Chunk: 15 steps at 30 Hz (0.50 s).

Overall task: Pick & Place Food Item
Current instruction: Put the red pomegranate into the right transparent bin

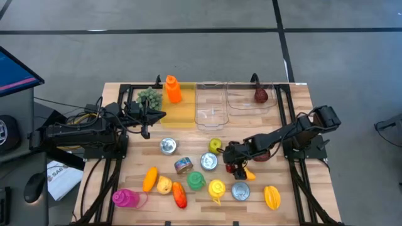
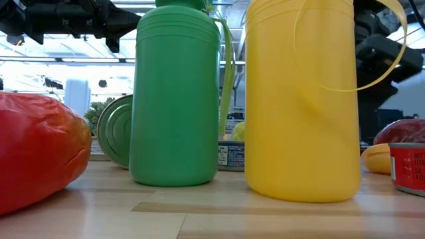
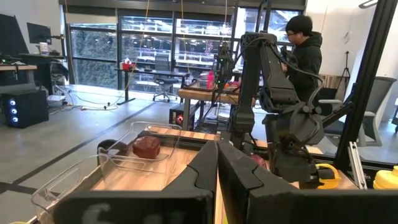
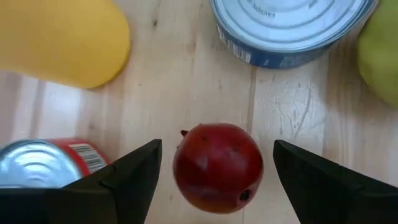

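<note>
A round dark-red fruit (image 4: 217,167) with a small crown rests on the wooden table, mid-right among the other food items. My right gripper (image 4: 217,163) slants down over it, open. One finger stands on each side of the fruit with a gap on both sides. In the high view this gripper (image 1: 233,162) covers most of the fruit. My left gripper (image 3: 217,163) is shut and holds nothing. It stays level above the table's far left part (image 1: 149,118), beside the yellow tray.
Close around the fruit are a blue-labelled can (image 4: 292,25), a yellow bottle (image 4: 62,40), a red-labelled can (image 4: 46,165) and a green fruit (image 4: 380,56). Along the far edge stand a yellow tray (image 1: 179,113) and two clear bins (image 1: 211,103), one of them holding a red item (image 1: 260,95).
</note>
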Available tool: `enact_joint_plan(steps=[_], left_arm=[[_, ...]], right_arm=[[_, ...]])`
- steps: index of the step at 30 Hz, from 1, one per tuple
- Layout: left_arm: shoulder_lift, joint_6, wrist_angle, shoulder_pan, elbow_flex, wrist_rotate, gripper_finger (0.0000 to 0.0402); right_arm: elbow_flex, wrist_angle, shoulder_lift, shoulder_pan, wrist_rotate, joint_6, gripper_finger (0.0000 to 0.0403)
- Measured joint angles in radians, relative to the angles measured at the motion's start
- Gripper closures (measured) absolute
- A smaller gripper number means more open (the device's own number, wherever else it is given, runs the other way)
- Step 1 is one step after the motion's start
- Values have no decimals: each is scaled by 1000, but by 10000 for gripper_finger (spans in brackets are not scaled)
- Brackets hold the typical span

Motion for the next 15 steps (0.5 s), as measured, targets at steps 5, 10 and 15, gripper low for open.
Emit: enact_joint_plan(steps=[5,10,15], left_arm=[[0,0,0,0,0,0,401],[1,0,-6,0,0,0,401],[0,0,-7,0,0,0,401]], right_arm=[[-1,-11,28,0,0,0,101],[1,-11,29,0,0,0,101],[1,-6,29,0,0,0,102]])
